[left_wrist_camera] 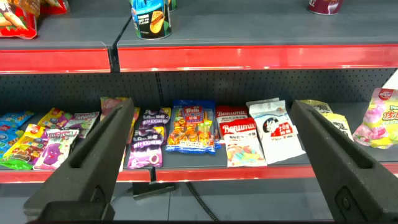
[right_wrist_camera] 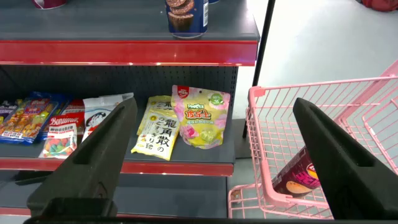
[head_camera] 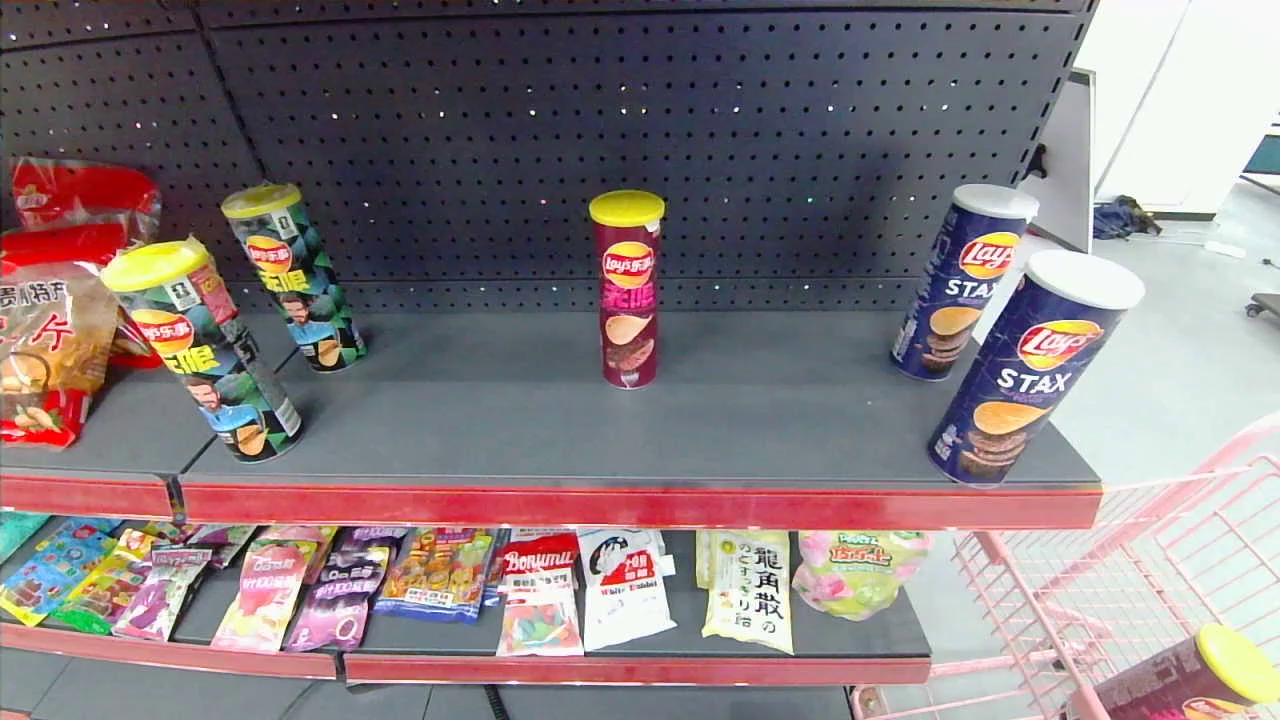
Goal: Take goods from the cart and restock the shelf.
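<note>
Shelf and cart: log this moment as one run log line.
left gripper: open, empty | right gripper: open, empty | cart: yellow-lidded can inside | top shelf: purple can standing mid-shelf

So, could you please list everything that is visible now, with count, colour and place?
green-black cans: 2, yellow lids, left on the upper shelf
maroon can: 1, yellow lid, middle of the upper shelf
blue cans: 2, white lids, right end of the upper shelf
snack bags: several, mostly red, far left of the upper shelf
pouches: one row, mixed colours, on the lower shelf
cart: 1, pink, right of the shelves
can in cart: 1, dark with yellow lid
left gripper: 1, black, open, facing the lower shelf
right gripper: 1, black, open, near the cart
</note>
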`<state>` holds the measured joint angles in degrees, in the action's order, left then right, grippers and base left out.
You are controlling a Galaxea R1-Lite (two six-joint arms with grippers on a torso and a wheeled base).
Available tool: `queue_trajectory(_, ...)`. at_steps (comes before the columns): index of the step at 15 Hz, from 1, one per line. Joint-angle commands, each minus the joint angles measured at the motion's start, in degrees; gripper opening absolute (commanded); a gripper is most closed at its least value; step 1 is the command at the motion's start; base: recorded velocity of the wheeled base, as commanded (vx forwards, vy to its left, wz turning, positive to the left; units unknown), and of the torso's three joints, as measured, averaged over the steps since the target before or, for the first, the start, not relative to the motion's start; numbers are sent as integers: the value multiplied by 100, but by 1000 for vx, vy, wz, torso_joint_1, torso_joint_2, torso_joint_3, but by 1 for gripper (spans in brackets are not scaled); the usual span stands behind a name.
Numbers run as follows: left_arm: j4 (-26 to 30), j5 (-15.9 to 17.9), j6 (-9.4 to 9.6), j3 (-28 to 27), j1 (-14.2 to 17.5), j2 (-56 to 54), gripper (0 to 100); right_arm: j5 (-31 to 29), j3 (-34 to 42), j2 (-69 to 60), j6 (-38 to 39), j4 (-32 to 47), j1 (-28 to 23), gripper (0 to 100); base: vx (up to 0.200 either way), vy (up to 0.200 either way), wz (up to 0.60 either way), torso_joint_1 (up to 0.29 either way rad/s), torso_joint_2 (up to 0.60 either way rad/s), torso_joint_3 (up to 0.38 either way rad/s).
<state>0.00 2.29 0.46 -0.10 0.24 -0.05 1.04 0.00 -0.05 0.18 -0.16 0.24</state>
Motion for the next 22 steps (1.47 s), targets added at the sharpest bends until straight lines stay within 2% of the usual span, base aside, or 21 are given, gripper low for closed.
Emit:
queue_trajectory(1, 0, -1, -2, 1, 2, 5, 100, 2, 0, 5, -1, -2, 2, 100, 0, 0, 0, 0, 0, 0)
queue_trajectory(19, 0, -1, 33, 1, 2, 5, 100, 11, 0, 5, -9, -2, 2, 100, 0, 0, 0, 0, 0, 0)
queue_trajectory(22, 0, -1, 42, 1, 2, 5, 100, 11, 0, 5, -9, -2, 2, 100, 0, -200, 0, 2, 2, 4)
